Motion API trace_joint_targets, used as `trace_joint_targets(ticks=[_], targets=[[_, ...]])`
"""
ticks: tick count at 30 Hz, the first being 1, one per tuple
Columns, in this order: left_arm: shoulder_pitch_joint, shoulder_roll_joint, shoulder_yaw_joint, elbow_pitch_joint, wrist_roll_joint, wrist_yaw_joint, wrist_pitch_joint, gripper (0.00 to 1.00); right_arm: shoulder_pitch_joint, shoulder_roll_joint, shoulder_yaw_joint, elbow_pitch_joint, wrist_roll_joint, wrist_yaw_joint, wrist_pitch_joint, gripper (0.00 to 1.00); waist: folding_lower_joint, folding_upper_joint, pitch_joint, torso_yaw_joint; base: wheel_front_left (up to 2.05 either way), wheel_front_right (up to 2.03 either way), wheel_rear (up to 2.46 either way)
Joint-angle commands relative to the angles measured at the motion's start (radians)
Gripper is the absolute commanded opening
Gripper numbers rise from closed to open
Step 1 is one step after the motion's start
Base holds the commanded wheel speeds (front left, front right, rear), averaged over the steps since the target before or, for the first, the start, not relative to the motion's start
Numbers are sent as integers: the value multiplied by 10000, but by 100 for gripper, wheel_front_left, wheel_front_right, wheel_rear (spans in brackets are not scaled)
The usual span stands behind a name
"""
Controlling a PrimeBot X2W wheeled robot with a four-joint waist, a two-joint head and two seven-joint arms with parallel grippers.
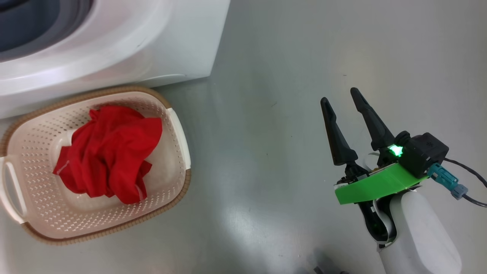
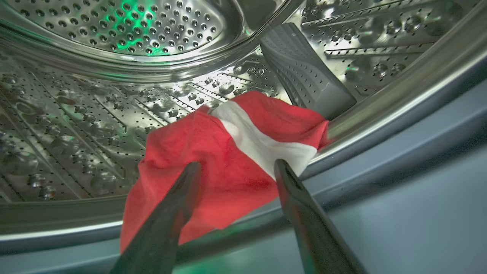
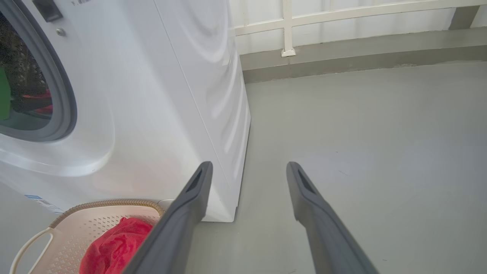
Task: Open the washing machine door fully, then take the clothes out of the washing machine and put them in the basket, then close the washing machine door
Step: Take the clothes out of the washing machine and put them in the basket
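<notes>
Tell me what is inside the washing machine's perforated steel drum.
A red garment with a white stripe lies at the drum's front lip, beside a grey ribbed paddle; the left gripper's open fingers point at it. Anything under the fabric is hidden.

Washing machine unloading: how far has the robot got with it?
Done: one red garment already lies in the basket, and the washing machine stands with its opening uncovered. In hand: the open left gripper is inside the drum, its fingers straddling a red-and-white garment that is not yet gripped. Left: lift that garment into the basket and close the door.
</notes>
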Motion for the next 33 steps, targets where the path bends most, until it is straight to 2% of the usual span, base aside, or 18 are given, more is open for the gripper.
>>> trace_joint_targets(ticks=[1, 21, 22, 23, 24, 25, 28, 33], targets=[[-266, 581, 127, -120, -118, 140, 42, 100, 78, 100, 255, -219, 45, 16, -48, 100, 0, -1, 45, -45, 0, 0, 0], [-346, 709, 54, 223, -638, 63, 743, 100, 75, 102, 282, -291, 116, 16, -48, 100, 0, -1, 137, -179, 0, 0, 0], [-341, 709, 45, 227, -660, 55, 773, 97, 68, 102, 284, -291, 114, 16, -48, 100, 0, -1, 135, -178, 0, 0, 0], [-338, 711, 35, 231, -681, 48, 795, 82, 62, 102, 286, -293, 113, 16, -48, 100, 0, -1, 135, -177, 0, 0, 0], [-337, 715, 24, 235, -700, 44, 809, 61, 55, 102, 288, -296, 112, 16, -48, 100, 0, -1, 135, -178, 0, 0, 0], [-337, 719, 11, 238, -717, 40, 818, 47, 50, 102, 291, -299, 111, 16, -48, 100, 0, -1, 134, -180, 0, 0, 0], [-342, 735, -38, 245, -755, 35, 813, 31, 36, 102, 294, -307, 109, 16, -48, 100, 0, -1, 131, -183, 0, 0, 0], [-351, 760, -121, 253, -815, 33, 761, 19, 38, 102, 279, -303, 107, 16, -48, 100, 0, -1, 95, -189, 0, 0, 0]])
